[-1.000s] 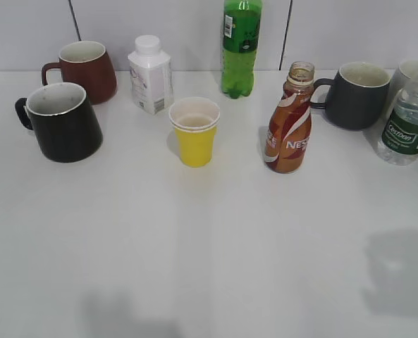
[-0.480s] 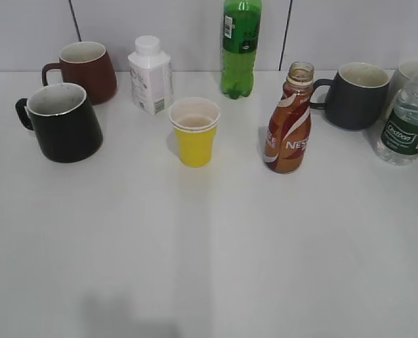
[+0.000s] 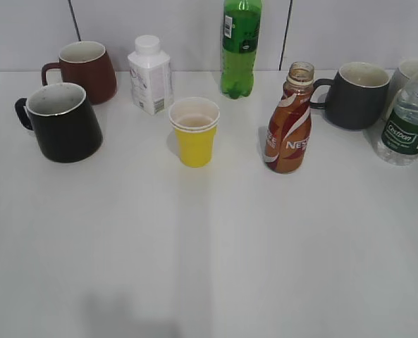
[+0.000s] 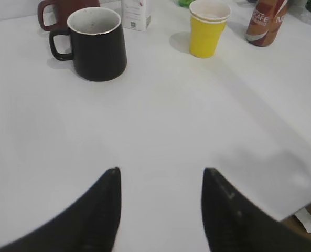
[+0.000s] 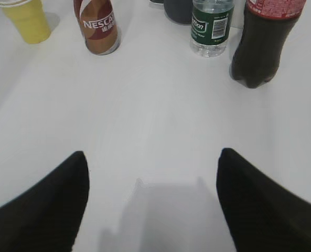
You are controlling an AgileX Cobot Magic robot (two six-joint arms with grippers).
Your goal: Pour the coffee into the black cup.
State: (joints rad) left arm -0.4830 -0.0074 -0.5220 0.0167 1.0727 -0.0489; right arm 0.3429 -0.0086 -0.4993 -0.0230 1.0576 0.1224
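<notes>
The brown Nescafe coffee bottle stands upright and capless right of centre on the white table; it also shows in the right wrist view and the left wrist view. The glossy black cup stands at the left, handle to the left, pale inside; the left wrist view shows it too. My left gripper is open and empty above bare table, well short of the black cup. My right gripper is open and empty, well short of the coffee bottle. Neither gripper shows in the exterior view.
A yellow paper cup stands between cup and bottle. At the back are a maroon mug, a white carton bottle, a green soda bottle, a dark grey mug and a water bottle. A dark cola bottle stands at the right.
A shadow at the lower right of the table in the earliest frame has gone. The objects on the table have not moved.
</notes>
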